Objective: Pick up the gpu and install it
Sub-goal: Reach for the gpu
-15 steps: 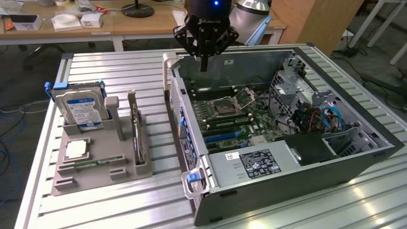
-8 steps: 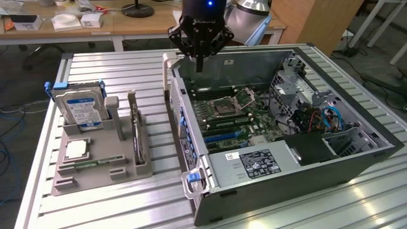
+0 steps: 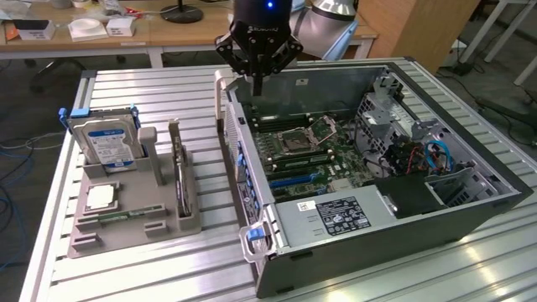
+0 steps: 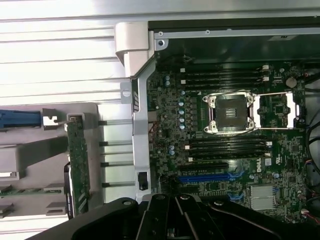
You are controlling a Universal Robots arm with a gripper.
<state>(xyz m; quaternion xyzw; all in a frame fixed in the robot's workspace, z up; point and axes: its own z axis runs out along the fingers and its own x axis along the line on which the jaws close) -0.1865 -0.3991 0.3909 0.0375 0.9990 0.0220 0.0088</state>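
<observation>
**One gripper shut & empty over the case, gpu sitting in the rack**

Gripper point(image 3: 256, 85) is hanging over the open case point(image 3: 378, 245), near the case wall on the rack side. Its fingers are pressing together w/ nothing between them, tips pointing down. In the wrist view the gripper point(image 4: 174, 212) is showing dark in front of the board point(image 4: 170, 100).

Gpu point(image 3: 180, 176) is standing on edge in the grey rack point(image 3: 126, 236) on the table point(image 3: 151, 88), just beside the case on the exterior view's left & well apart from the gripper. In the wrist view the gpu point(image 4: 78, 165) is showing as a thin green strip outside the case wall.

Also sitting in the rack: a drive point(image 3: 107, 141) w/ blue-white label, upright at the far end, a cpu point(image 3: 100, 196) lying flat & a ram stick point(image 3: 117, 216) lying nearer the front.

Inside the case the cpu socket point(image 4: 231, 112) is sitting open & a blue slot point(image 4: 207, 177) is lying bare on the board, w/ no card in it
</observation>
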